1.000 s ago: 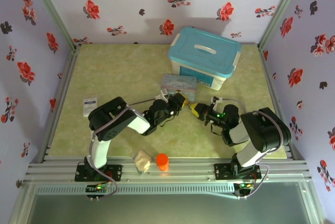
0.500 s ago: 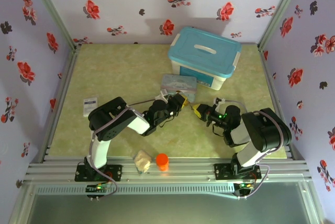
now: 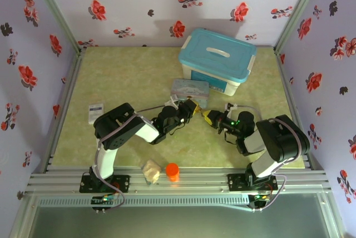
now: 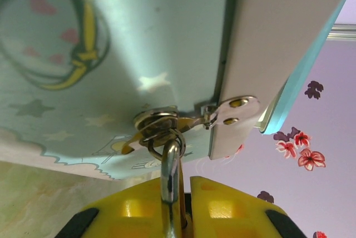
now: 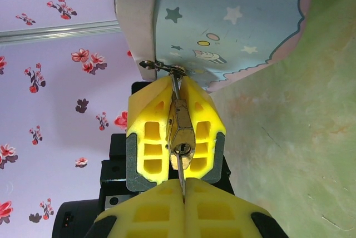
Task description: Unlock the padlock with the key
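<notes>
Start nearest you, with your right gripper point(image 5: 183, 200): it is clenched on the key point(image 5: 182, 178), and the thin blade sticks out to the left and a little far. At the blade's tip sits the padlock point(image 5: 180, 129), clamped between the fingers of your left gripper point(image 4: 177, 207) with its keyhole end facing the key. Blade and padlock body lie on nearly one line, so the coming move looks like a straight push along that line, then a twist. The tip meets the keyhole, but you cannot tell whether it has gone in. Farther on, the shackle point(image 4: 169, 165) passes through the hasp point(image 4: 236, 110) on the tin point(image 4: 111, 43), which lies far of both grippers.
</notes>
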Controlling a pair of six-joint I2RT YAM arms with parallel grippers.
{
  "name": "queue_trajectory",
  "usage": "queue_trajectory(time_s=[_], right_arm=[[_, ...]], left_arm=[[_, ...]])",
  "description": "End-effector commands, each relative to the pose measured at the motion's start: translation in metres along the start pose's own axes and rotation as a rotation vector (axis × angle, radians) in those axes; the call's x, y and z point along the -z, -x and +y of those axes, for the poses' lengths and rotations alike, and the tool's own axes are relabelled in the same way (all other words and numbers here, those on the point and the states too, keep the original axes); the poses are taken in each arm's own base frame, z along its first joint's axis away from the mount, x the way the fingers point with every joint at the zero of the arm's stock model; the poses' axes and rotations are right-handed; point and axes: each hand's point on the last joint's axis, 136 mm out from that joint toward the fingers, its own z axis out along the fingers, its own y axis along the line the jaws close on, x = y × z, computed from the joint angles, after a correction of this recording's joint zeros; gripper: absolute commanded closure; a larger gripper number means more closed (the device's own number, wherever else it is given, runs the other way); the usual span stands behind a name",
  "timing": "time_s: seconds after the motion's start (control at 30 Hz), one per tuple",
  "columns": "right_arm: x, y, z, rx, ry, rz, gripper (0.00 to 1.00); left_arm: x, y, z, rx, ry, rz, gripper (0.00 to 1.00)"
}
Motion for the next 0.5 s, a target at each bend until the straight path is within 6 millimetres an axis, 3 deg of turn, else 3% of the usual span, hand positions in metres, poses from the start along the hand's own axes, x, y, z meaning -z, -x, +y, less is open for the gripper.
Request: queue_trajectory(time_s=[0.0,0.23,0.47], right_arm=[[-0.004,0.0,0.004,0.027,0.012,0.003,1.0],[-0.011,0.009,-0.002,-0.009,-0.006,-0.002,1.0],[-0.009,0.013,0.005,-0.003,0.012,-0.016,1.0]], left_arm=[[-0.002,-0.009,-0.04,0.012,-0.131,0.032,1.0],[0.001,-0.019,-0.054,0.006,-0.162,0.059,1.0],[0.004,-0.016,-0.041,0.0,-0.13,0.052,1.0]])
